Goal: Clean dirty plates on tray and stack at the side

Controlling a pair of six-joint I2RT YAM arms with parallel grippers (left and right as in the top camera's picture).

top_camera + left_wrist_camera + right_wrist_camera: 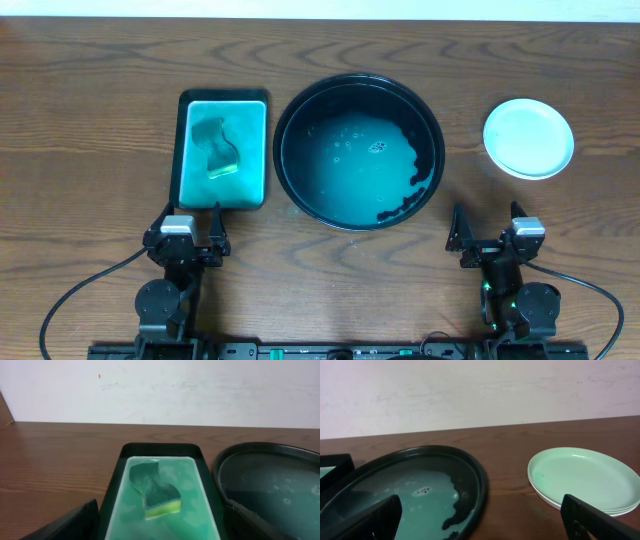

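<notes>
Looks basically done to me: the stack of small round white plates with a pale teal tint (528,138) sits on the bare dark-brown wood tabletop (80,120) at 3 o'clock of the big round black shallow pan (340,170), apart from it, and the pan holds only sudsy water. From the right gripper (487,218) the stack's around 1 o'clock, so that arm's way nearer than the left gripper (190,215). Plates are round, no long axis to fuss over. Both grippers gape open, holding nothing

plates (528,138) stacked beside wet tray (330,165)
</notes>
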